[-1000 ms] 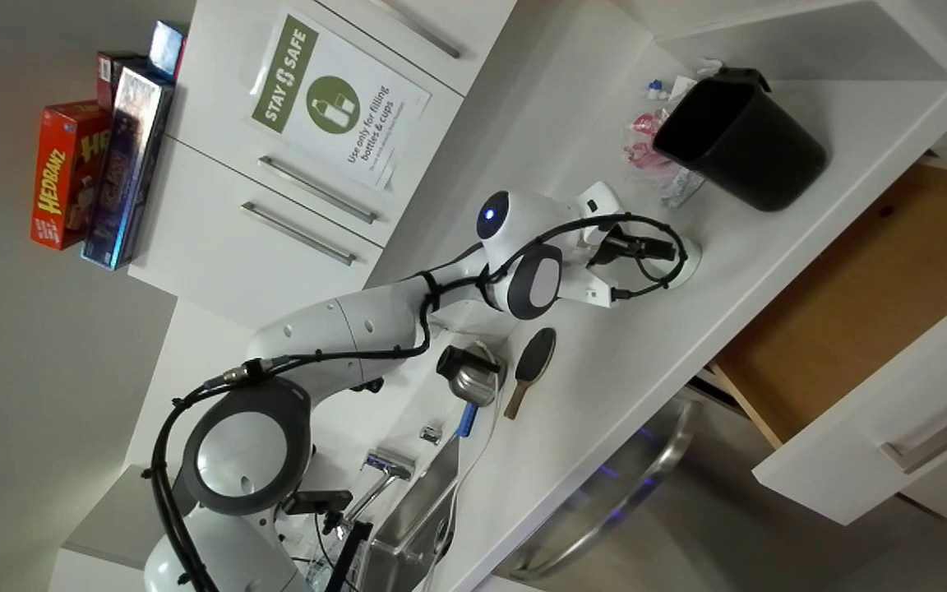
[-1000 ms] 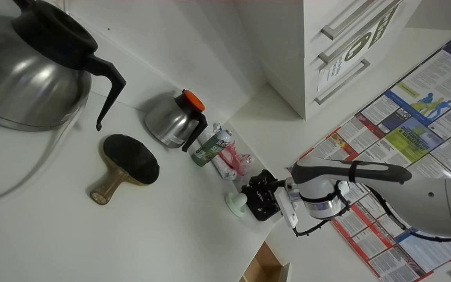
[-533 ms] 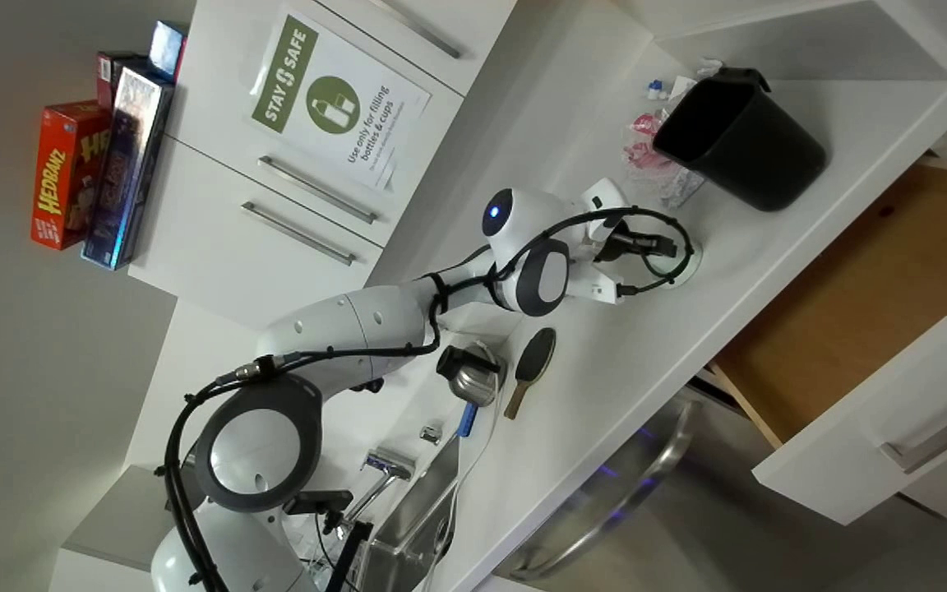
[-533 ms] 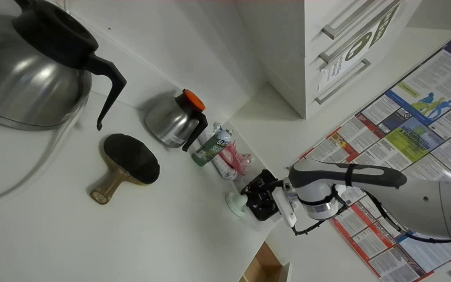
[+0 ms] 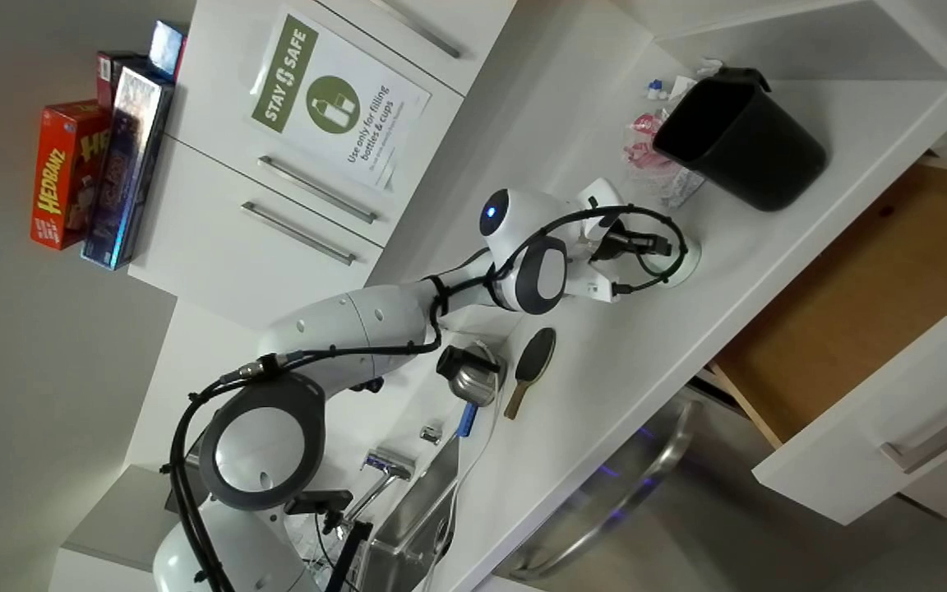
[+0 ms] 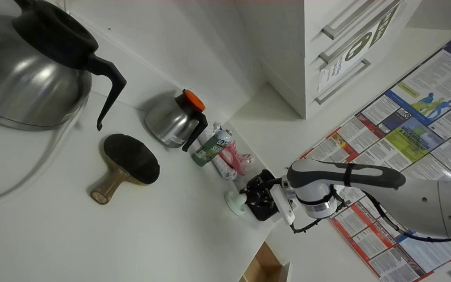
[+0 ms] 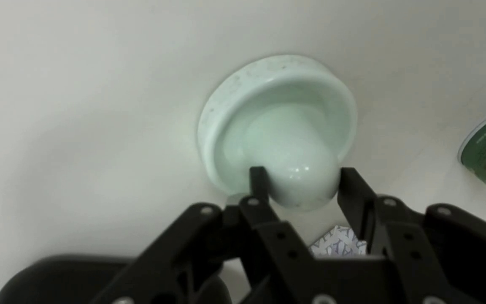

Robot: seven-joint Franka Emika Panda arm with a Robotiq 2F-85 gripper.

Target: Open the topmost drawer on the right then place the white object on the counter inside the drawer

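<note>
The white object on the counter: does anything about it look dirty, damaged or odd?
Yes, slightly. In the wrist view, the outer edge of the white object carries small dark specks, which stand out on so pale a surface. Whether dirt or chips, I cannot tell.

The white counter (image 6: 163, 235) is carrying a large metal pot (image 6: 29, 86), and a pale cord (image 6: 68, 126) is trailing past its base. A dark paddle (image 6: 130, 159) is lying near that pot. A smaller pot (image 6: 171, 124) with an orange lid (image 6: 194, 100) is standing just beside a green can (image 6: 211, 148), and a pink plastic bag (image 6: 236, 158) is resting next to the can. A black bin (image 5: 745, 148) is standing upright near the bag. A white knob (image 7: 297, 162) on a round base (image 7: 283, 69) is standing near both.
</note>
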